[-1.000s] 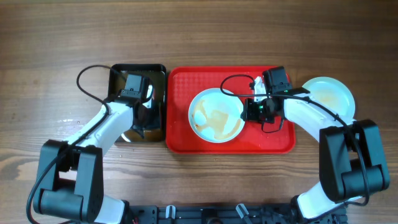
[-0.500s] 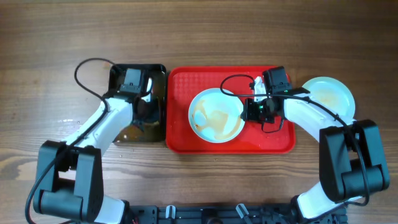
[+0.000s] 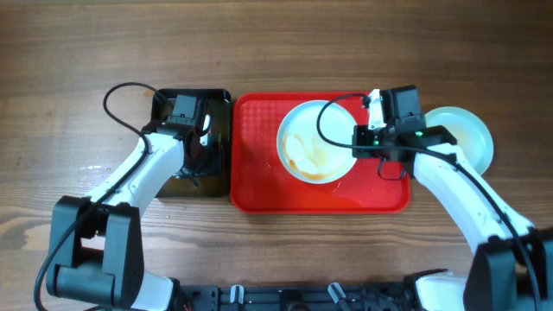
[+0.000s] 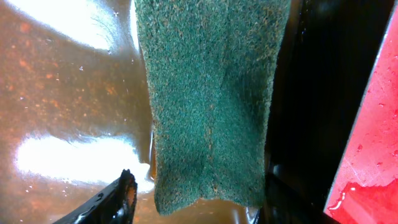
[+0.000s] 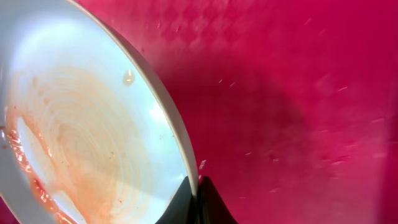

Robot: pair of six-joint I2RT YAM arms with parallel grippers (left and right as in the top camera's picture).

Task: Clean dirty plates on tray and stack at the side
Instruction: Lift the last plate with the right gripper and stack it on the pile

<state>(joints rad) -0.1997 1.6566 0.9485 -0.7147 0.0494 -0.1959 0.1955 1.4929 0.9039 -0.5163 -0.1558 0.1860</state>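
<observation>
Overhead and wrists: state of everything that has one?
lifted plate: dirty, orange smears, clear of the tray
side plate: off the tray, partly hidden
red tray: wet spots
black tray: brownish water in it
sponge: lying in that water
left gripper: open, straddling sponge
right gripper: shut on rim of lifted plate

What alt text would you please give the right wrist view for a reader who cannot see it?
The right gripper pinches the rim of a pale plate smeared with orange-red sauce, close up, with the textured red tray behind it.
</observation>
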